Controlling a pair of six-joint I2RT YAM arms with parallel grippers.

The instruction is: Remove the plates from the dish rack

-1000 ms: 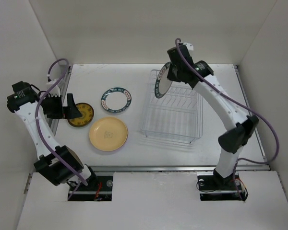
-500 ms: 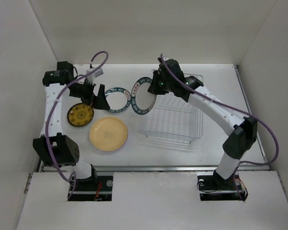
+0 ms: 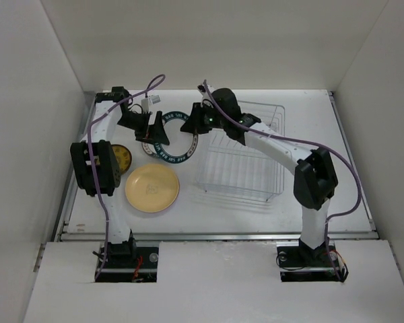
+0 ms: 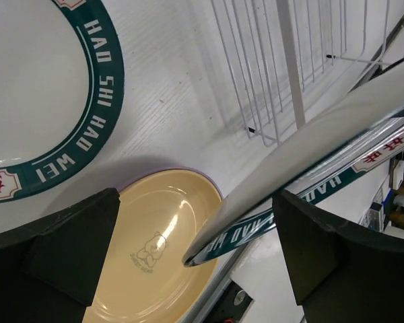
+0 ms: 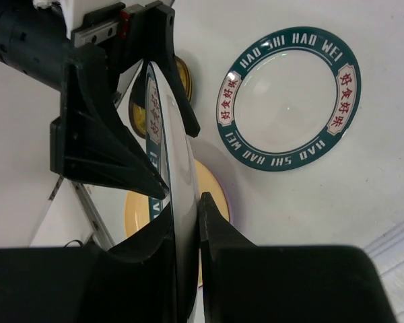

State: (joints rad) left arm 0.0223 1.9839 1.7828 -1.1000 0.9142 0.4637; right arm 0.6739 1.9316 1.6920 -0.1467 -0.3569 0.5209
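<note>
Teal-rimmed plate (image 5: 163, 134) mid-handover

Right tool (image 5: 187, 208) pinches the plate on edge; left tool (image 4: 195, 229) gapes wide astride its rim, dish rack (image 4: 289, 67) beyond it. Next, likely: left closes firmly before right lets go.

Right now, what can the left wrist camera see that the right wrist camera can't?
Only the left wrist view shows the little bear drawing on the yellow plate. Only the right wrist view shows the mustard plate and the right fingers pinching the upright plate. Both show that plate, the yellow one and the teal-rimmed plate lying flat.
</note>
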